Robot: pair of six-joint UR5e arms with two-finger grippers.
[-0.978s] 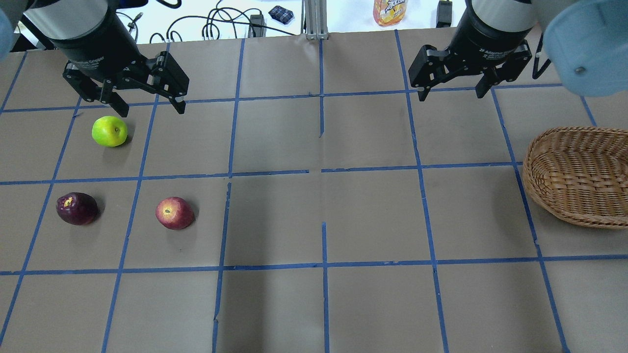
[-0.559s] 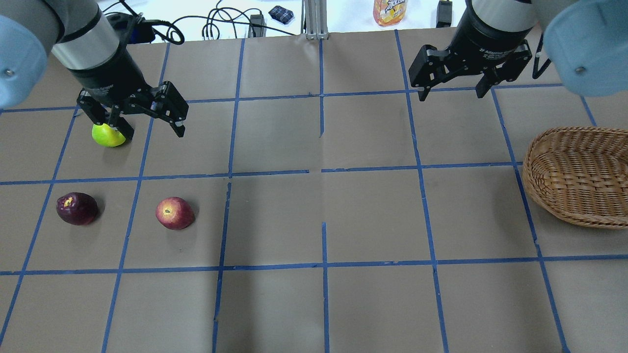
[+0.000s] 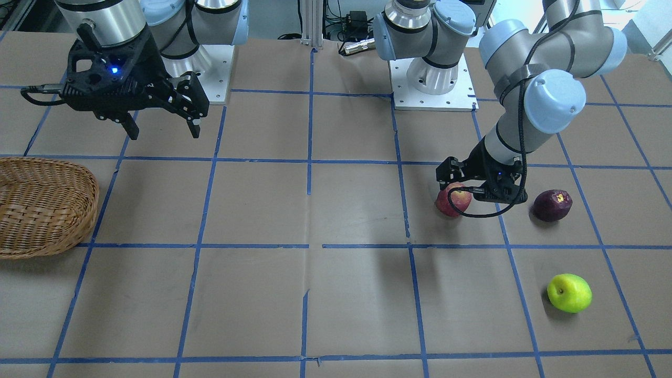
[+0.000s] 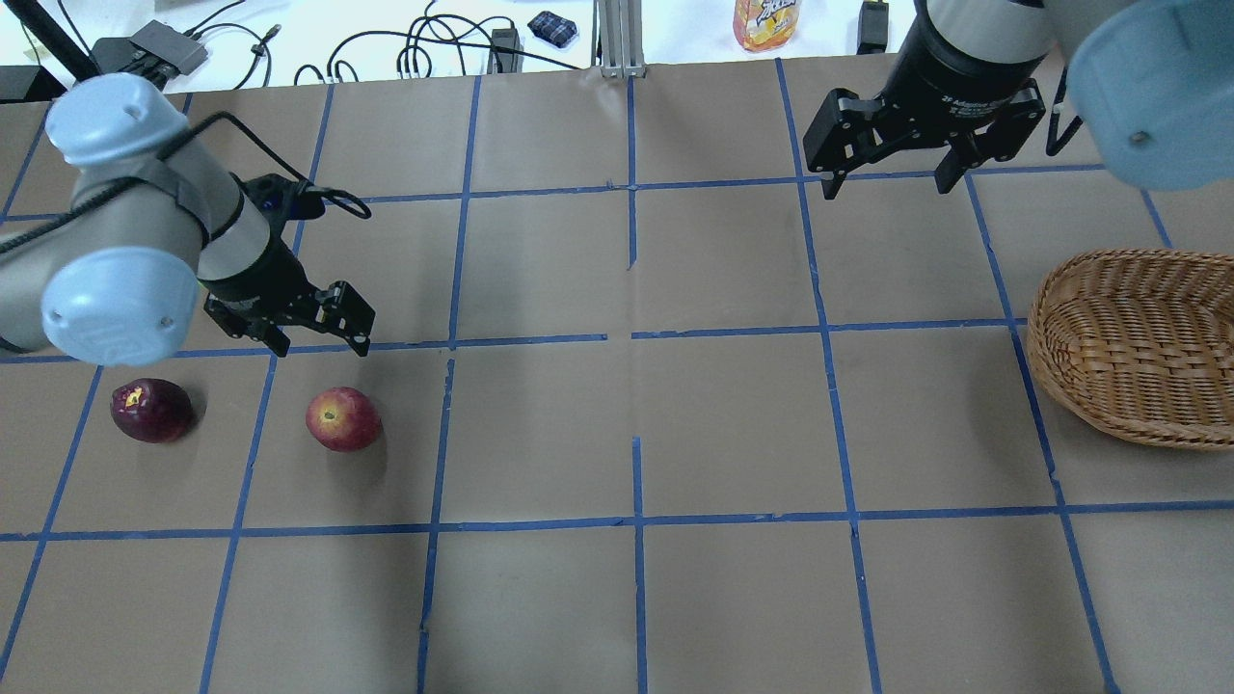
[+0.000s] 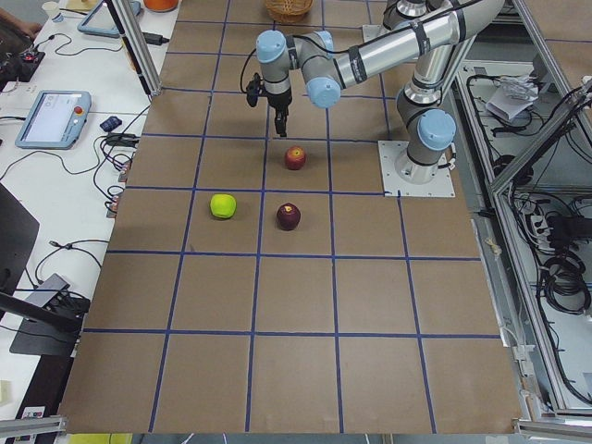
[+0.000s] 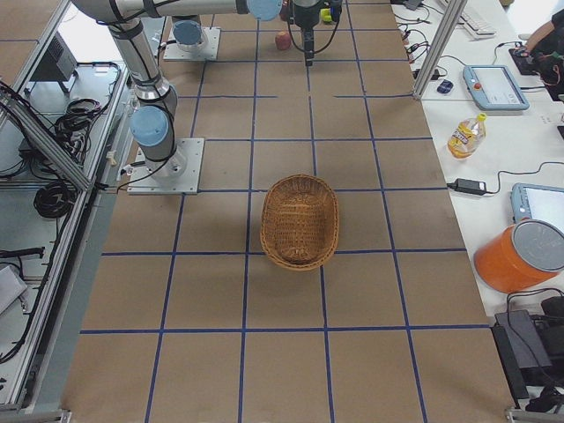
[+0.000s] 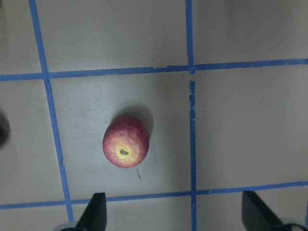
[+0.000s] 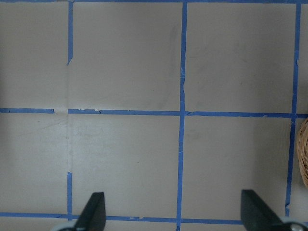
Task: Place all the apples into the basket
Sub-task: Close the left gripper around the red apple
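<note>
The red apple lies on the table, and the dark purple apple lies to its left. The yellow-green apple is hidden under my left arm in the overhead view. My left gripper is open and empty, above the table just behind the red apple. In the left wrist view the red apple sits ahead of the open fingertips. My right gripper is open and empty at the far right. The empty wicker basket stands at the right edge.
Blue tape lines divide the brown table into squares. An orange drink bottle, cables and a small dark pouch lie beyond the far edge. The basket's rim shows at the right edge of the right wrist view.
My left arm has swung from over the yellow-green apple toward the red apple, with the gripper still open. It now covers the green apple in the overhead view. The right arm has not moved.
</note>
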